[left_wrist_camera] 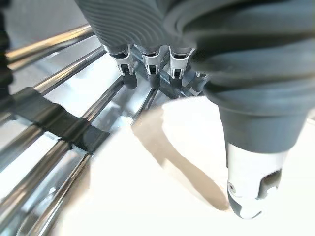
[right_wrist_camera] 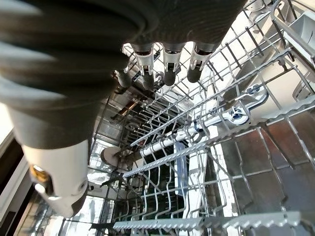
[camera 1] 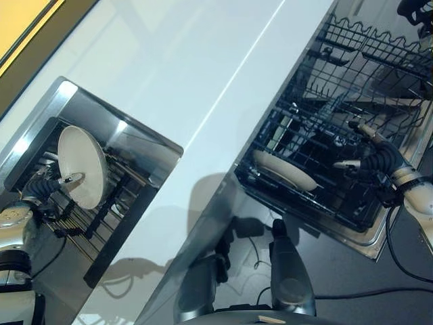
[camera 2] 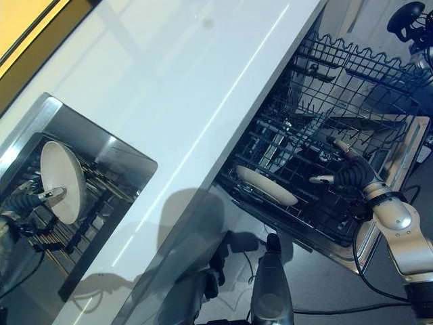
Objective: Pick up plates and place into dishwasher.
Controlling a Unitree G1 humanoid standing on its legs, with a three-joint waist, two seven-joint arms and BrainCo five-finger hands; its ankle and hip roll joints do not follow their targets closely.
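We are working across a white counter [camera 1: 203, 88] that is separating the sink [camera 1: 128, 132] on our left from the open dishwasher rack [camera 1: 338, 135] on our right.

In the sink, one plate [camera 1: 81, 166] is standing nearly on edge on the metal rods [left_wrist_camera: 54, 147]. A second plate [camera 1: 284, 169] is already lying in the rack at its near corner.

Our left hand [camera 1: 57, 184] is open around the sink plate: the thumb [left_wrist_camera: 251, 182] is in front of its face while the fingers [left_wrist_camera: 150, 69] are reaching past its edge.

Our right hand [camera 1: 375, 159] is hovering over the rack, fingers relaxed and spread, holding nothing.

Risks from here:
- If the pinch lands close to the rim, the plate is likely to pivot or slip as we are lifting it (a smooth glazed face gives little friction).
- The lower edge may be catching on the rods or striking the sink wall during the lift.
- The right hand could be snagging its fingertips in the rack wires.
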